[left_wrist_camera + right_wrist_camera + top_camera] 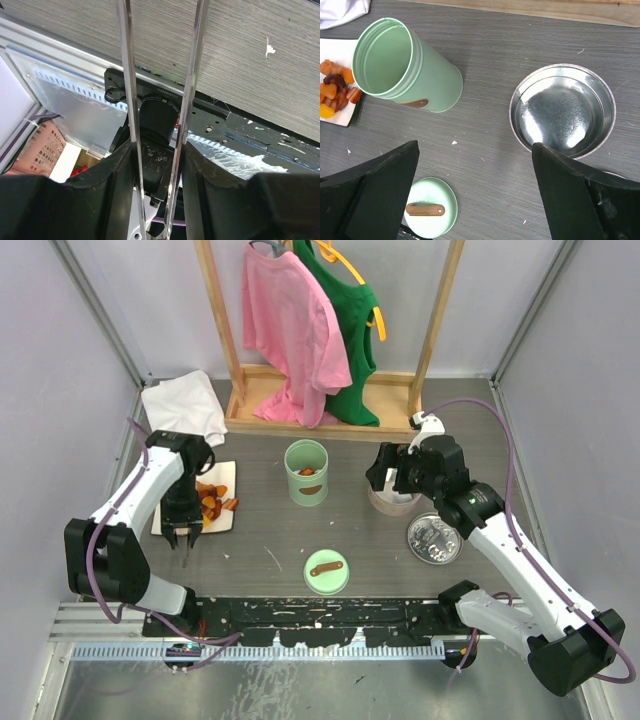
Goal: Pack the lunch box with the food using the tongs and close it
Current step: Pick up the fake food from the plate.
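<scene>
The food is a heap of orange, red and brown pieces on a white plate at the left. My left gripper hangs over the plate's near edge, shut on the tongs, which point toward the table's near side. In the left wrist view both thin metal arms of the tongs run up between my fingers, their tips out of frame. The mint-green lunch box stands upright and uncovered mid-table, with a bit of orange showing inside. Its lid lies nearer. My right gripper is open and empty.
A round metal bowl sits under my right gripper, and a metal disc lies beside it. A wooden rack with pink and green shirts stands at the back. A white cloth lies back left. The black base rail borders the near edge.
</scene>
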Tool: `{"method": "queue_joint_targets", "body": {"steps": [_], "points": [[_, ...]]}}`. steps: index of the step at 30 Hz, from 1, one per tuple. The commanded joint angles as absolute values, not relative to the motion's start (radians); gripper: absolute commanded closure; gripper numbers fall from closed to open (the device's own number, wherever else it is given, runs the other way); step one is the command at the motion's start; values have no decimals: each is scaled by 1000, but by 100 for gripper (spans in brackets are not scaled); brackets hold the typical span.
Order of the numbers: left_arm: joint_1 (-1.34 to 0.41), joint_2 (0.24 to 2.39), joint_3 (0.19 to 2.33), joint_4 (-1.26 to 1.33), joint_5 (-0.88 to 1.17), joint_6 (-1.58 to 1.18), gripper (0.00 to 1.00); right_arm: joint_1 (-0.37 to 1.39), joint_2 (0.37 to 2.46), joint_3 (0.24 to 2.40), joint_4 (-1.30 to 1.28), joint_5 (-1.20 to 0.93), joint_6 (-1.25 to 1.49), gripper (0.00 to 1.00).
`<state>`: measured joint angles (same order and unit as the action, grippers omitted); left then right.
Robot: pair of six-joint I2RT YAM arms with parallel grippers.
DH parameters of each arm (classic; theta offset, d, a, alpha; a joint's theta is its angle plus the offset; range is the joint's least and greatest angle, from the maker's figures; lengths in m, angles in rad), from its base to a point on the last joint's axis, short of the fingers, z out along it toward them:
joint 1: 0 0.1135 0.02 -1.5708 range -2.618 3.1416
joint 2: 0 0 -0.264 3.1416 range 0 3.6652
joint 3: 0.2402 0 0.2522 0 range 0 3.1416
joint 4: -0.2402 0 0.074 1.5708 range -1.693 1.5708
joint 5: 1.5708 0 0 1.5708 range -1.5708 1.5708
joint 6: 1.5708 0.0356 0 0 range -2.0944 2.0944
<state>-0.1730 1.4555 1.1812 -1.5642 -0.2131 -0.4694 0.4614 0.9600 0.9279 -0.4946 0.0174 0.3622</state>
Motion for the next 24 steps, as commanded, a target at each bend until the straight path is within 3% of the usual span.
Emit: {"method": "queue_joint_targets", "body": {"steps": [1, 13, 24], "points": [[-160, 1445, 1212, -1584, -195, -474, 59, 457, 944, 981, -459, 28, 342, 0], [-130, 1335, 1166, -1546, -59, -486, 55, 457, 958, 986, -459, 17, 348, 0], [-58, 1156, 1094, -1504, -134, -632, 56, 458, 953, 964, -449, 6, 354, 0]]}}
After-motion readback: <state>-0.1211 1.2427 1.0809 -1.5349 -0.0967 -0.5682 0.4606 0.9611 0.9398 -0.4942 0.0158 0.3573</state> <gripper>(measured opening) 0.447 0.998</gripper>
